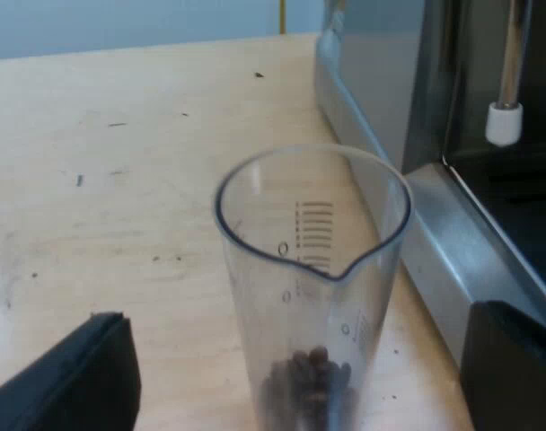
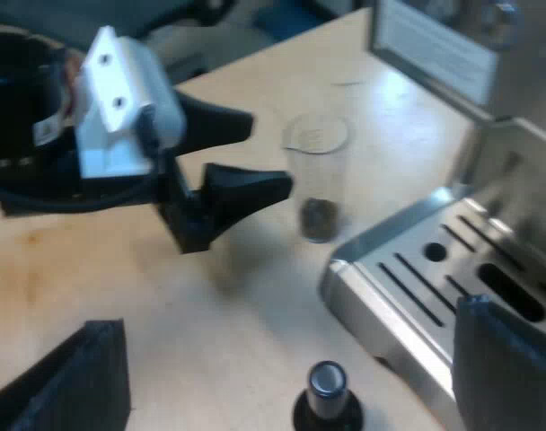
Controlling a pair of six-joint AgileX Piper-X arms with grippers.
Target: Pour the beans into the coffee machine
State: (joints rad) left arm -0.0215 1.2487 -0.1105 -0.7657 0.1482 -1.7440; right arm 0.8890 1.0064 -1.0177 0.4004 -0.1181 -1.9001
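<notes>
- left gripper (image 2: 268, 154): wide open, holds nothing; its two black fingers (image 1: 84, 382) stand well apart.
- measuring glass (image 1: 313, 269): upright on the table (image 1: 120, 135), in the gap btw those fingers. In the left wrist view neither finger touches it.
- Glass spout faces back toward the left arm; printed scale marks show on its far wall.
- beans (image 1: 313, 382): small dark heap at the bottom of the glass; the glass above them is clear.
- espresso machine (image 1: 390, 81): near the glass, w/ its metal side & base edge running past it. Glass & machine are apart.
- steam wand (image 1: 505, 117): white tip, hangs over the machine's dark front area.
- right gripper (image 2: 286, 319): wide open, nothing held, above the table near the machine's front corner.
- In the right wrist view the left gripper's tips are at the glass, about level w/ its upper half; can't tell if a tip touches.
- drip tray (image 2: 408, 287): slotted metal, its corner near the glass.
- tamper (image 2: 327, 395): upright on the table, just beside the tray's corner, dark round base & shiny top, btw the right gripper's fingers but not touched by them.
</notes>
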